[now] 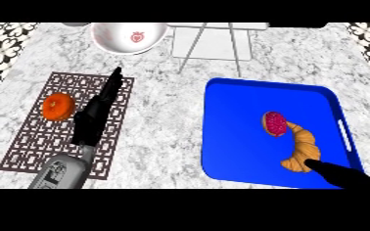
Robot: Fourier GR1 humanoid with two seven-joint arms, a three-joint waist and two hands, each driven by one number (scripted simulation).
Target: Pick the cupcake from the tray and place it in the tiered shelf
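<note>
The cupcake lies on its side on the blue tray, touching the croissant. My right hand, fingers straight, holding nothing, points at the croissant's near end; I risk nudging or grabbing the pastry instead. My left hand rests, fingers extended.

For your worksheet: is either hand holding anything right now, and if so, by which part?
Nothing is held. The left hand lies straight over the mat; the right hand only reaches the croissant.

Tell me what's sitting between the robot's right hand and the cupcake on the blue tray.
In the head view, the croissant lies between them: the right robot hand is at its lower end, and the cupcake sits by its upper tip.
</note>
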